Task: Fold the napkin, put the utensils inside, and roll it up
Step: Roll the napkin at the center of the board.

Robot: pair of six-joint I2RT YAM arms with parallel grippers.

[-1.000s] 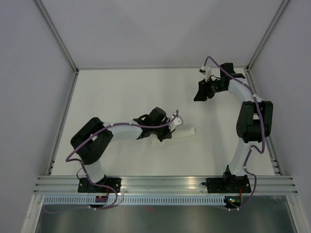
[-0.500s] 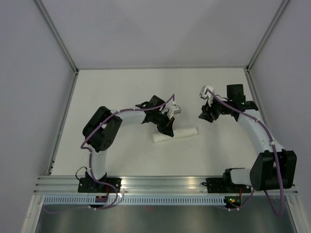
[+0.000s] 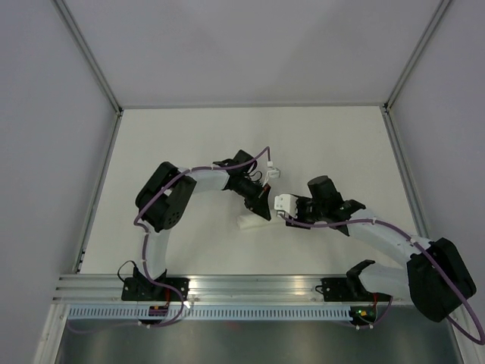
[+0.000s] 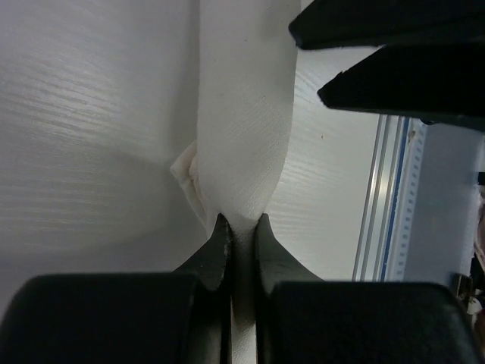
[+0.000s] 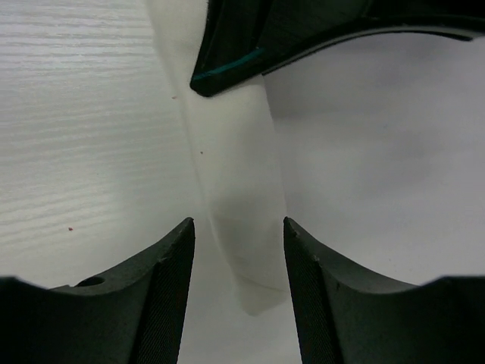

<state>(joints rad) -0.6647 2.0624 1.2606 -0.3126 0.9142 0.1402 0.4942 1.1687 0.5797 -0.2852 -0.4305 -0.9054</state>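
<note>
Napkin roll (image 4: 242, 114): one end pinched in closed left gripper (image 4: 236, 224); right gripper (image 5: 239, 227) open, astride it. Risk: unrolling on pinch slip.

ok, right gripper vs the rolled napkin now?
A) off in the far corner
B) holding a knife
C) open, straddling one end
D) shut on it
C: the right wrist view shows the right gripper open, the rolled napkin running between its fingers; the left gripper pinches the other end.
</note>
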